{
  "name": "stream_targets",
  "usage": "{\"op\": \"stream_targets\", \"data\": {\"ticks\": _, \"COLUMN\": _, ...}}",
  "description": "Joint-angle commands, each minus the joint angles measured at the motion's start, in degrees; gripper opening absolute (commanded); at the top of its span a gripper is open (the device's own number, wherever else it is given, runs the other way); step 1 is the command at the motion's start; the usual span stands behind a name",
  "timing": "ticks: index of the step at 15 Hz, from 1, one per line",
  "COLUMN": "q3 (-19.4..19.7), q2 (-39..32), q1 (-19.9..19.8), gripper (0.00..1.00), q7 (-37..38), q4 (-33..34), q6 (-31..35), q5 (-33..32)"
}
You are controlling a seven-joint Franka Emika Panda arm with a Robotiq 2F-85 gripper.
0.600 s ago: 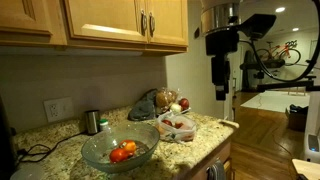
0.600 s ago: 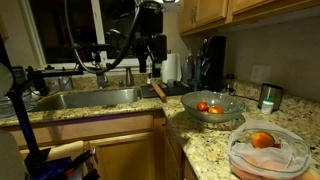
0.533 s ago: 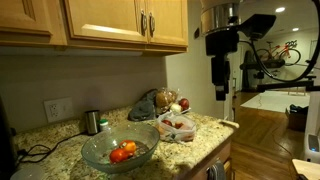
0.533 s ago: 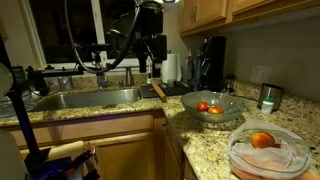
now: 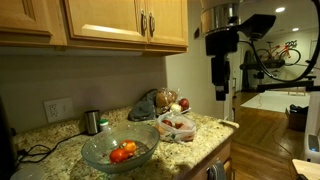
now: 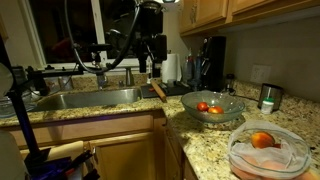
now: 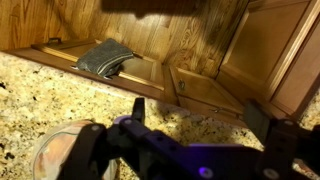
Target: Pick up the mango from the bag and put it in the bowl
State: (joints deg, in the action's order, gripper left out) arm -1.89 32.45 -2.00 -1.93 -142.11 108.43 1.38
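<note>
The clear plastic bag (image 5: 177, 126) lies on the granite counter near its end, with a red-orange fruit (image 5: 178, 123) showing through. It also shows in an exterior view (image 6: 266, 152), with the fruit (image 6: 262, 140) on top. The wide glass bowl (image 5: 119, 148) stands beside it and holds red and orange fruit; it also shows in an exterior view (image 6: 212, 106). My gripper (image 5: 220, 90) hangs open and empty high above the counter's end, apart from the bag. It also shows in an exterior view (image 6: 152, 66). In the wrist view the open fingers (image 7: 197, 118) frame the counter, with a whitish shape, maybe the bag (image 7: 60, 150), at lower left.
A steel cup (image 5: 92, 121) stands by the wall behind the bowl. A dark bag and small produce (image 5: 152, 103) sit behind the plastic bag. A sink (image 6: 85, 98) and a paper towel roll (image 6: 170, 67) lie beyond the bowl. Wall cabinets (image 5: 125, 20) hang overhead.
</note>
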Motion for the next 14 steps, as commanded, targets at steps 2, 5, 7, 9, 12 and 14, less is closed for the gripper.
{"op": "stream_targets", "data": {"ticks": 2, "q3": 0.77, "q2": -0.04, "q1": 0.91, "gripper": 1.0, "q7": 0.41, "q4": 0.11, "q6": -0.12, "q5": -0.42}}
{"op": "stream_targets", "data": {"ticks": 5, "q3": 0.77, "q2": -0.04, "q1": 0.91, "gripper": 1.0, "q7": 0.41, "q4": 0.11, "q6": -0.12, "q5": -0.42}}
{"op": "stream_targets", "data": {"ticks": 7, "q3": 0.77, "q2": -0.04, "q1": 0.91, "gripper": 1.0, "q7": 0.41, "q4": 0.11, "q6": -0.12, "q5": -0.42}}
{"op": "stream_targets", "data": {"ticks": 9, "q3": 0.77, "q2": -0.16, "q1": 0.61, "gripper": 1.0, "q7": 0.59, "q4": -0.14, "q6": 0.93, "q5": -0.84}}
{"op": "stream_targets", "data": {"ticks": 12, "q3": 0.82, "q2": -0.38, "q1": -0.16, "gripper": 1.0, "q7": 0.82, "q4": -0.77, "q6": 3.72, "q5": -2.21}}
{"op": "stream_targets", "data": {"ticks": 14, "q3": 0.73, "q2": -0.58, "q1": -0.87, "gripper": 1.0, "q7": 0.91, "q4": -1.38, "q6": 6.79, "q5": -4.27}}
